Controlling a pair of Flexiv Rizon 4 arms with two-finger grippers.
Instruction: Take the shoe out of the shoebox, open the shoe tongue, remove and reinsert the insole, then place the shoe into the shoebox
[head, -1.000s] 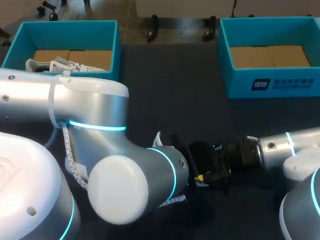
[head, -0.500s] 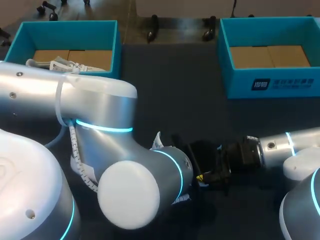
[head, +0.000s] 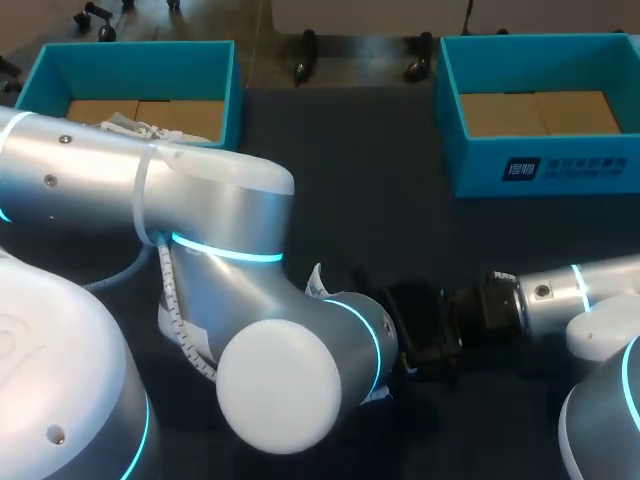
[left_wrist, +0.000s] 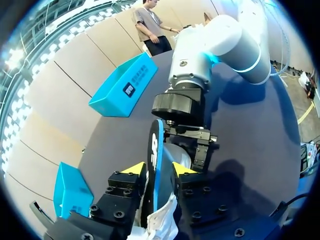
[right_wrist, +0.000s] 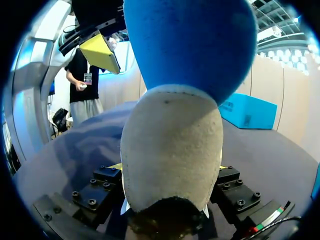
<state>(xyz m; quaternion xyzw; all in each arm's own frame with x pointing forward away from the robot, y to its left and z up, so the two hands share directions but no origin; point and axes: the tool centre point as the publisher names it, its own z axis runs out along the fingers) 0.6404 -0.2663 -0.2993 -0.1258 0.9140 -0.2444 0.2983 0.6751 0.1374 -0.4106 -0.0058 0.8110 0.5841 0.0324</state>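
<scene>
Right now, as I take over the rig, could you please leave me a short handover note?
Left pincer: shut on the blue insole, held on edge.
Right pincer: shut on the shoe, facing the left one near the front of the table.
Done: shoe taken out; insole seems pulled free, not certain.
To do: reinsert the insole, then box the shoe; the right shoebox stands empty.

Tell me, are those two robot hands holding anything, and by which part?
The left seems to hold a blue insole, the right a shoe. The left gripper has its fingers pinching the two flat faces near one end. The right gripper has its fingers clamping the pale, rough heel of the shoe.
</scene>
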